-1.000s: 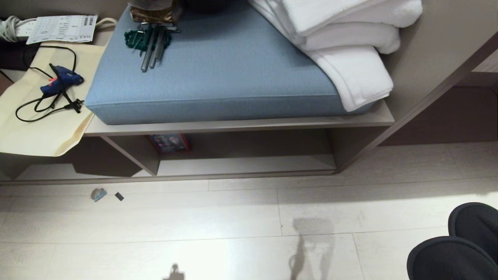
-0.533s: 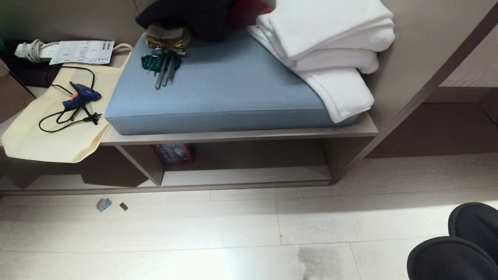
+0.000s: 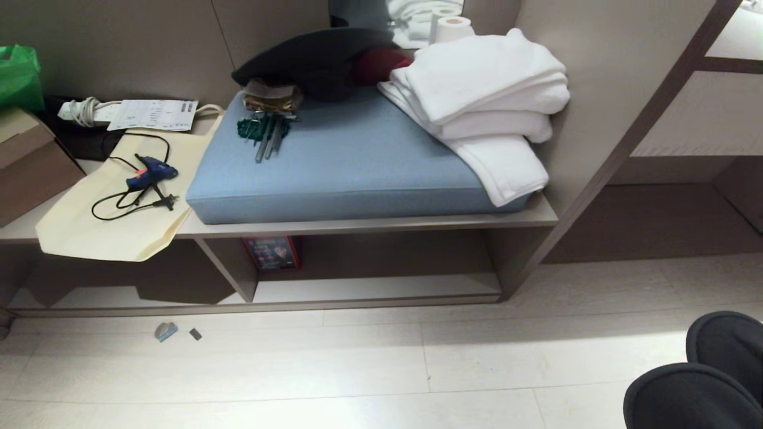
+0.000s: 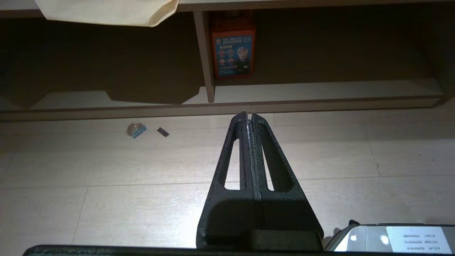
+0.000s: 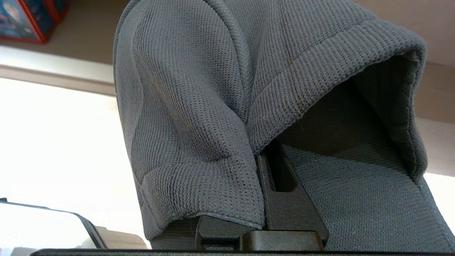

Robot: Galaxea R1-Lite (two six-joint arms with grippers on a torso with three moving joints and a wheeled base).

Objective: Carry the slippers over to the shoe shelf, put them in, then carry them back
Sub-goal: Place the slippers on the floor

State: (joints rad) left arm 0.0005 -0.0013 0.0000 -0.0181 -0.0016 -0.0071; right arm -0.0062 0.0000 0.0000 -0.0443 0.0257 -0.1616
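My view has tilted upward; my right gripper (image 5: 270,160) stays clamped on the slippers (image 5: 199,106), left gripper (image 4: 249,115) closed, empty.

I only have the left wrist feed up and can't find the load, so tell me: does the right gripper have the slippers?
Observer: Yes. In the right wrist view the right gripper is shut on the slippers, pinching both grey knit uppers together.
Operator: Where are they relative to the shoe shelf?
Observer: In the head view their dark toes show at the lower right corner, over the floor, short of the shoe shelf and off to its right; not yet in.
Operator: What's on the board above it?
Observer: A blue cushion with folded white towels stacked on its right end.
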